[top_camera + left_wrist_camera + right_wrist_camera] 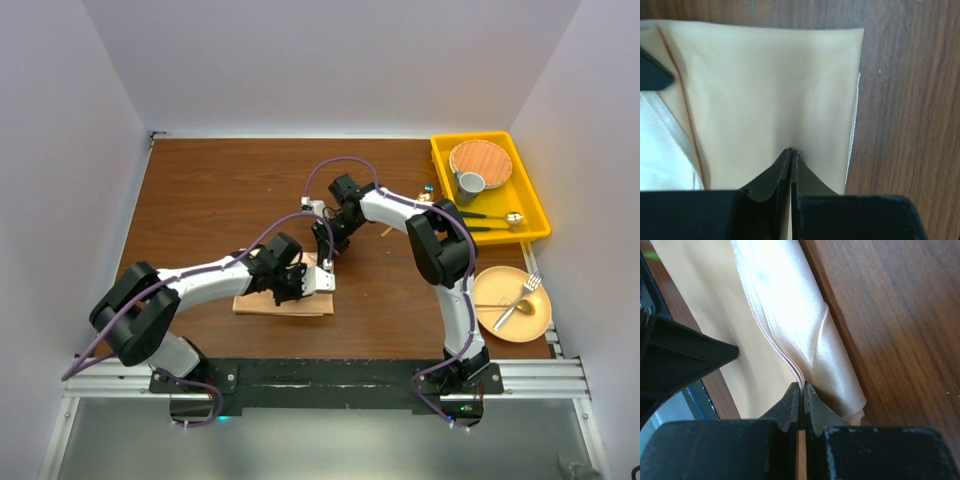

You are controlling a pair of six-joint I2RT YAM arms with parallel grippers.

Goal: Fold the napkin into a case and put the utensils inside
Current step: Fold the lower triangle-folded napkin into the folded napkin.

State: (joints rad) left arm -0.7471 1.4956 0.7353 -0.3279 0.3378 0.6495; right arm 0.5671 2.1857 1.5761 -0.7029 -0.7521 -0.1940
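The peach napkin (258,304) lies folded into a small rectangle at the table's near middle. My left gripper (292,287) sits on its top layer. In the left wrist view the jaws are shut, and the cloth (765,90) lies smooth under my left gripper (791,150). My right gripper (326,264) is shut on the raised, layered right edge of the napkin (795,300), with several thin layers running into my right gripper (802,385). A silver fork (527,288) and a gold spoon (508,314) lie on a tan plate (540,322) at the right.
A yellow tray (538,205) at the back right holds a round wood-toned plate (480,160), a grey cup (470,184) and dark-handled cutlery (490,219). White walls close in the table on three sides. The left arm's finger (690,365) shows close beside the right jaws.
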